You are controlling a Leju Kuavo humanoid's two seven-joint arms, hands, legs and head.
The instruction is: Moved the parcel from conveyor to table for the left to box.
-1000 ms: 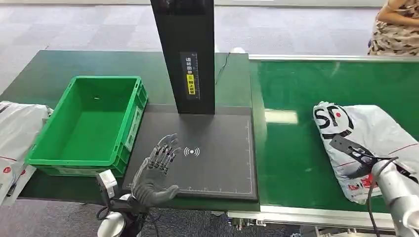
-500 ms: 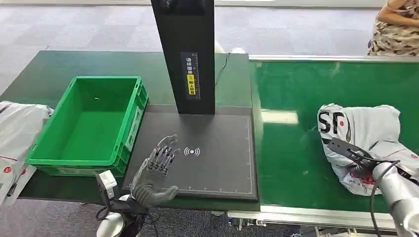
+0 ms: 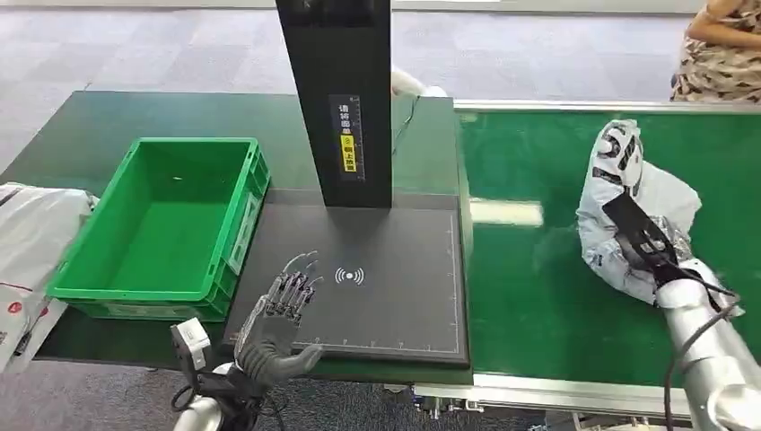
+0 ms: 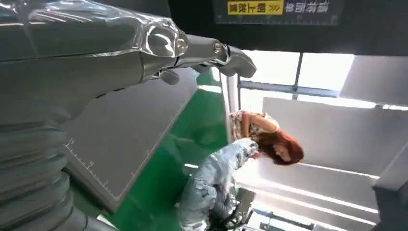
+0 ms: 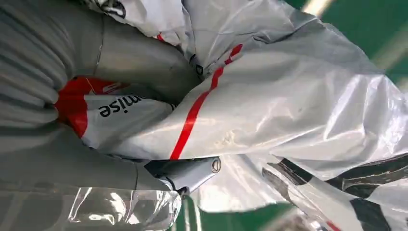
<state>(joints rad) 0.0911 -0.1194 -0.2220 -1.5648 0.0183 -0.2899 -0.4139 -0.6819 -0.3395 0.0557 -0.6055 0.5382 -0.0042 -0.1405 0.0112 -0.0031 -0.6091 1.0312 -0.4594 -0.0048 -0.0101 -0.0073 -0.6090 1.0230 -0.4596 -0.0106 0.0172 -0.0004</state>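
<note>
A white plastic parcel (image 3: 628, 193) with black lettering and red stripes is lifted and crumpled above the green conveyor (image 3: 547, 287) at the right. My right hand (image 3: 648, 241) grips it from below; up close the bag (image 5: 269, 106) wraps over that hand (image 5: 72, 130). My left hand (image 3: 278, 314) hovers with fingers spread over the near edge of the black scanner pad (image 3: 395, 260), holding nothing. The left wrist view shows the same hand (image 4: 96, 57) above the pad (image 4: 130, 120), with the parcel (image 4: 216, 178) farther off. The green crate (image 3: 161, 224) stands to the pad's left, with nothing in it.
A tall black scanner post (image 3: 336, 99) rises behind the pad. More white parcels (image 3: 27, 251) lie left of the crate at the table's edge. A person (image 3: 718, 49) sits beyond the conveyor's far right end.
My right hand has raised the parcel off the belt and bunched it upright, where it lay flat a second ago. The left hand has hardly moved.
</note>
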